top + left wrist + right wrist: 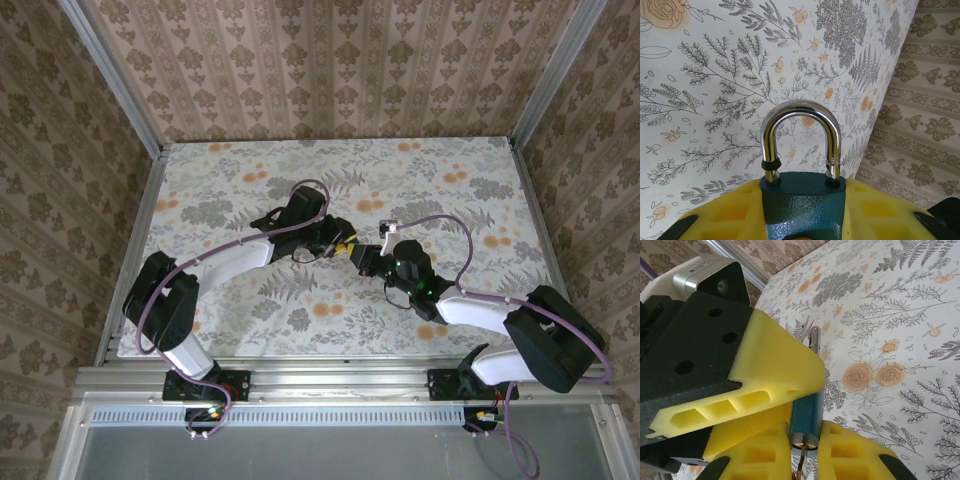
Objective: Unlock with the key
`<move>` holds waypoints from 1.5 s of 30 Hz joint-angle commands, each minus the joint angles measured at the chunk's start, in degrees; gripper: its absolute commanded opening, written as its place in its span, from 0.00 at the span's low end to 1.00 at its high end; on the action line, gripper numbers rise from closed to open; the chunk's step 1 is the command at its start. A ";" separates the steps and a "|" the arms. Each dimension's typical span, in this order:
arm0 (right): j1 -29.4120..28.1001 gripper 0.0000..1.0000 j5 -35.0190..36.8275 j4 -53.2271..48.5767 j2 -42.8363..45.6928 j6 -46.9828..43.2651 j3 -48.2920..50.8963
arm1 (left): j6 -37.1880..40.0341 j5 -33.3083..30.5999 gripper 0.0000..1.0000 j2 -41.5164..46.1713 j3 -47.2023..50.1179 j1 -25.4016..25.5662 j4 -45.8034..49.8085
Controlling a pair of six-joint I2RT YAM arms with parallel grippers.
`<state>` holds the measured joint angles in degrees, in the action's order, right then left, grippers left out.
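Step in hand: handing the padlock from the left gripper to the right.

- Left gripper (802, 217) is clamped on the padlock (803, 197), yellow pads on both sides of the blue body. It holds the padlock up off the table (250, 170), roughly mid-table where the two arms meet.
- Shackle (800, 112) sticks out of the padlock's far end. Both legs look seated in the body, so I judge it locked.
- The key (803, 441) is at the padlock's opposite end, right against the keyway face. The head is visible and the blade isn't, so it's probably inserted; can't confirm the depth.
- Wire ring (800, 467) hangs off the key head, on the side away from the padlock.
- Right gripper (805, 454): pads sit on both sides of the padlock body's keyway end and look closed on it, with the key free between them.

Next move, as I read it:
- Open the left gripper and let go while the right keeps hold of the padlock.
- The head is tiny against soft foam pads, so slip under torque is the main risk.
- Success cue is the padlock staying in the right gripper.
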<state>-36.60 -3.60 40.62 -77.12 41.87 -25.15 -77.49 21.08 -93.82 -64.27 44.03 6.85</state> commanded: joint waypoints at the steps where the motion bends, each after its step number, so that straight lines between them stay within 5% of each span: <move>1: 0.10 0.01 1.62 -1.81 1.81 -1.20 -0.97 | -0.71 2.45 0.42 1.51 0.55 -0.92 -4.95; 11: 3.05 0.00 -4.75 -9.01 9.47 -4.93 -0.10 | 7.84 3.44 0.54 6.27 3.66 -5.21 -3.63; 18: 8.39 0.00 -23.63 -14.30 10.68 -7.68 -3.34 | 25.60 7.71 0.54 6.46 -1.45 -7.37 4.25; 22: 9.44 0.00 -29.18 -16.91 10.60 -9.96 -5.69 | 35.03 3.93 0.57 6.41 -4.24 -7.14 14.63; 37: 9.64 0.00 -34.34 -13.81 10.97 -10.02 -6.80 | 39.59 -0.48 0.53 5.48 -5.51 -5.71 22.10; 45: 10.36 0.00 -31.34 -14.09 11.92 -9.96 -6.15 | 38.23 0.36 0.32 5.51 -3.55 -5.63 20.58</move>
<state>-26.85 -36.25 23.59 -67.09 32.95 -31.03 -39.86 21.61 -88.33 -68.01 38.22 25.74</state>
